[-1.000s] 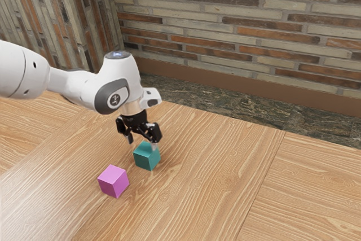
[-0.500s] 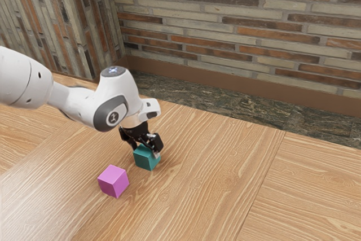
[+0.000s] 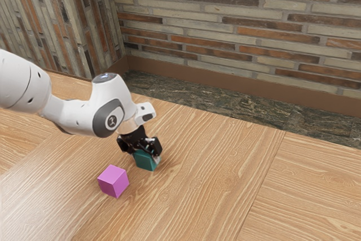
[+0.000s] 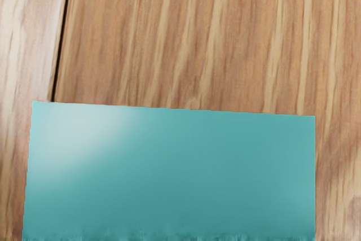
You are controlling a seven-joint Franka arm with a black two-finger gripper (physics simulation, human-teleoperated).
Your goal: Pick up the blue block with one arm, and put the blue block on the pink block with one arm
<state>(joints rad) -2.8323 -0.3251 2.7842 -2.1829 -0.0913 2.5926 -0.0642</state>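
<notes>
Exterior view, gripper: our gripper [image 3: 141, 149] sits left of the frame's centre, low over the table [image 3: 225, 184], with its black hand down around the top of the blue block [image 3: 148, 162].
Grip state: we cannot tell whether it has closed on the block or merely straddles it.
Change: a second ago our fingertips were already near the top of the block. Since then we have dropped steadily, and the arm [image 3: 73, 114] has sunk lower in the frame.
Blue block: it looks teal and rests on the wood where it stood before. In the wrist view the blue block [image 4: 169, 173] lies directly under our hand.
Pink block: the pink block [image 3: 113, 180] stands apart, toward the lower left, with nothing on it.
Meaning: we judge the descent done, so closing and lifting come next.
</notes>
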